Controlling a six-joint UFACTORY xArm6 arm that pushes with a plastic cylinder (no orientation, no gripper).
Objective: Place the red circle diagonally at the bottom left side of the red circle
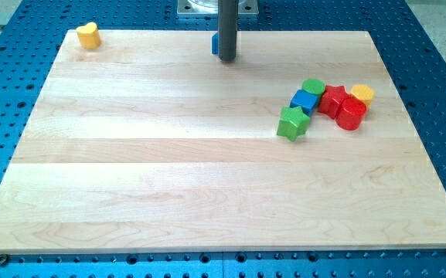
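The red circle (pixel 351 113) stands in a cluster of blocks at the view's right, touching a red star (pixel 332 99) on its upper left and a yellow block (pixel 362 94) above it. My tip (pixel 227 59) rests on the board near the view's top centre, far to the left of that cluster. A blue block (pixel 215 44) sits just behind the rod on its left side, mostly hidden by it.
The cluster also holds a green circle (pixel 313 86), a blue cube (pixel 304 100) and a green star (pixel 293 123). A yellow heart (pixel 89 35) lies in the board's top left corner. The wooden board (pixel 168 170) rests on a blue perforated table.
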